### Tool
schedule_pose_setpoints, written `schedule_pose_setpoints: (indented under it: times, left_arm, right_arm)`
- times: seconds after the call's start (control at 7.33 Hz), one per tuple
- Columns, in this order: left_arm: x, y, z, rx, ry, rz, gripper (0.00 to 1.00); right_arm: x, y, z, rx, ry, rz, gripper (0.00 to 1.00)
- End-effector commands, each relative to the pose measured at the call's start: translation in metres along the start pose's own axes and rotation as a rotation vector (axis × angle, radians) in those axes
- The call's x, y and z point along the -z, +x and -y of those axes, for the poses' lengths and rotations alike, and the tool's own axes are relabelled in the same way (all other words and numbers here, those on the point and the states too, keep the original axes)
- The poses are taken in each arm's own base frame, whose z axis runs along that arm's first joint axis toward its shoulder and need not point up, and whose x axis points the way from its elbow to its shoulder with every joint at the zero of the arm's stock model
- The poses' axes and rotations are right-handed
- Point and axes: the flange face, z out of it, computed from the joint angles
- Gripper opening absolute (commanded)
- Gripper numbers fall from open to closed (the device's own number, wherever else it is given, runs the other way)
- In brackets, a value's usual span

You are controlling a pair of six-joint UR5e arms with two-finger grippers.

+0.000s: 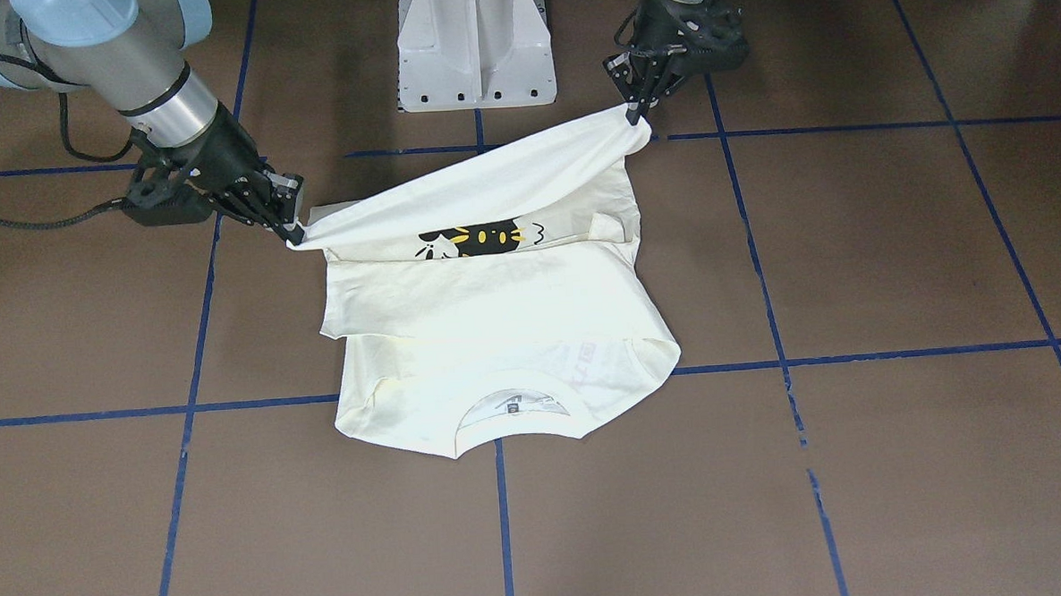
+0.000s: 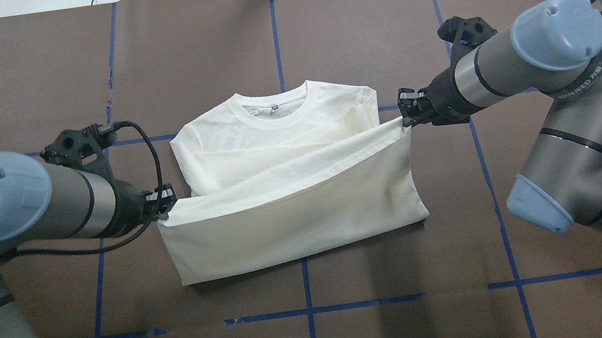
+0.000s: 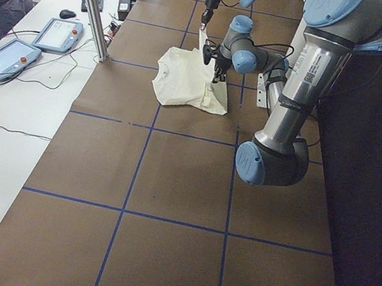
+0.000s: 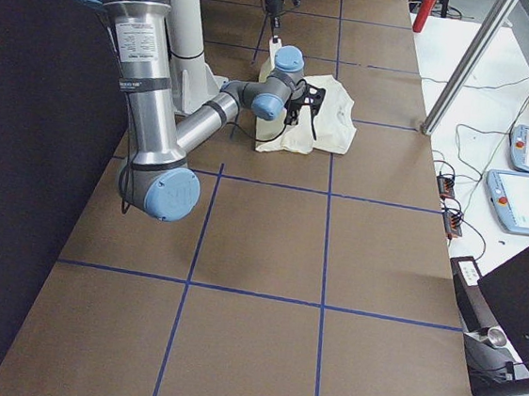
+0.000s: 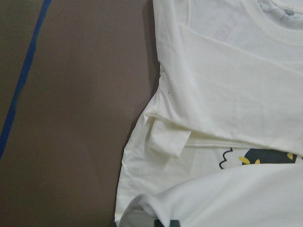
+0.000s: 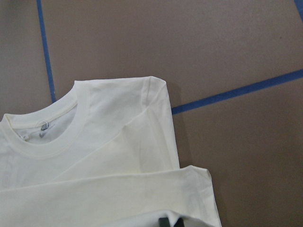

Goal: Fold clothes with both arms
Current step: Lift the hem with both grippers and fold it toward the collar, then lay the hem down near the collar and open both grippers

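- The brown table [image 2: 317, 27] was the biggest thing. Blue tape lines [image 2: 274, 38] cut it into squares.
- The left arm [image 2: 50, 208] came in low from its own side. The right arm [image 2: 541, 50] bent in from the other side. Both were grey with light-blue caps.
- The cream T-shirt [image 2: 284, 218] lay in the middle of the table, between the two arms. Its neck end pointed away from the robot. The bottom part was lifted off the table and pulled tight like a sheet over the rest of the shirt. A band of cloth lay folded across the body.
- The white base [image 1: 475, 45] stood on the table on the robot's side, near the shirt but not touching it.
- The left gripper [image 2: 165, 205] was squeezed together on one bottom corner of the shirt and held it up.
- The right gripper [image 2: 405, 120] was squeezed together on the other bottom corner, a bit farther from the robot.
- The black cat print [image 1: 479, 240] with yellow marks peeked out under the lifted cloth.
- The round collar [image 2: 276, 111] lay flat on the table, with a small tag inside it.
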Motion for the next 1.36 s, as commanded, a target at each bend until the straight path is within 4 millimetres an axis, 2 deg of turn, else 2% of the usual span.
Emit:
schedule_pose_setpoints:
  times: [0.0, 0.14, 0.27, 0.41, 0.55, 0.68, 0.82, 1.09, 1.23]
  left_arm:
    - [-0.046, 0.017, 0.073, -0.011, 0.07, 0.026, 0.0]
    - [-0.094, 0.013, 0.102, -0.002, 0.088, 0.019, 0.0]
    - [-0.127, -0.001, 0.124, 0.002, 0.107, -0.002, 0.0]
    - [-0.142, -0.016, 0.148, 0.02, 0.129, 0.004, 0.0]
    - [-0.152, -0.025, 0.159, 0.028, 0.139, 0.011, 0.0]
    - [-0.163, -0.032, 0.163, 0.031, 0.139, 0.019, 0.0]
    - [-0.163, -0.031, 0.163, 0.03, 0.14, 0.015, 0.0]
    - [-0.158, -0.015, 0.164, 0.026, 0.141, -0.002, 0.0]
    - [-0.154, -0.007, 0.164, 0.026, 0.142, -0.013, 0.0]
  right_arm:
    - [-0.02, -0.023, 0.036, -0.024, 0.027, -0.018, 0.0]
    - [-0.036, -0.04, 0.054, -0.033, 0.036, -0.031, 0.0]
    - [-0.054, -0.05, 0.072, -0.052, 0.042, -0.059, 0.0]
    - [-0.065, -0.057, 0.093, -0.069, 0.053, -0.076, 0.0]
    - [-0.075, -0.067, 0.109, -0.082, 0.062, -0.087, 0.0]
    - [-0.084, -0.066, 0.122, -0.097, 0.065, -0.106, 0.0]
    - [-0.087, -0.066, 0.129, -0.105, 0.069, -0.113, 0.0]
    - [-0.087, -0.066, 0.13, -0.106, 0.068, -0.116, 0.0]
    - [-0.085, -0.072, 0.128, -0.101, 0.068, -0.108, 0.0]
